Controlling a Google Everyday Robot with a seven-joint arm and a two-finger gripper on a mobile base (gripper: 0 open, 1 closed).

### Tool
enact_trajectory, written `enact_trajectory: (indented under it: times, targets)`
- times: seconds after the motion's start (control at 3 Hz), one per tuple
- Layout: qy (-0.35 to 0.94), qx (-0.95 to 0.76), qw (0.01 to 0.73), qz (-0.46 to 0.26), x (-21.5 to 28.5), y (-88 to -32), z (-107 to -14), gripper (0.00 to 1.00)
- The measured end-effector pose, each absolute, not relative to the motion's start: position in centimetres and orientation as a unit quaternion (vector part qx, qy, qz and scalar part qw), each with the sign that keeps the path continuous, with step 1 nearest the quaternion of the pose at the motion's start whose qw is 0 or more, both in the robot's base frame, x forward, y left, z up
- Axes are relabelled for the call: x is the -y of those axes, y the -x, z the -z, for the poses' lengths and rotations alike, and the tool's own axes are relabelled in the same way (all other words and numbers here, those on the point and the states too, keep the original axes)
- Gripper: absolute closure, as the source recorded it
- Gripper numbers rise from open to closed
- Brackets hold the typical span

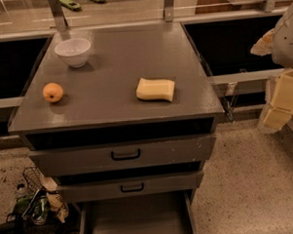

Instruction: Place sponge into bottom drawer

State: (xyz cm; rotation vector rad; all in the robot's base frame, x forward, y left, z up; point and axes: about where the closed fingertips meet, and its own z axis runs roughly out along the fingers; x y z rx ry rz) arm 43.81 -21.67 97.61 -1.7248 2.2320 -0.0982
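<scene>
The gripper point(282, 101) sits at the far right edge of the view. It is out past the side of the cabinet and higher than its top. Only part of it shows, so one cannot tell how wide it is open. It does not have the sponge, and nothing can be seen in it.

The sponge point(155, 89) lies flat on the grey cabinet top point(114, 57), toward the right and near the front edge. It is the thing closest to the gripper, but the two are well apart. Nothing touches the sponge. Farther left sits a round orange fruit point(53, 92), and behind that a white bowl point(73, 52).

Under the top are two upper drawers point(124, 155) with black handles. Below them the bottom drawer point(136, 222) is pulled out, and its flat grey floor shows.

The job looks to be at its very start, because the sponge is not yet picked up. So the step in hand is likely the reach for the sponge.

The next move would need the gripper to come left over the top, stop right above the sponge, go down and close on its sides. The sponge looks soft, so a gentle squeeze should do. After that it would have to go out past the front edge and down to the open drawer, without bumping the two drawers above.
</scene>
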Motion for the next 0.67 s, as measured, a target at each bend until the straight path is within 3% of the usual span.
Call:
enact_trajectory:
  times: [0.67]
  targets:
    - [0.605,-0.781,0.157,0.020,22.0,-45.9,-96.9,0.00]
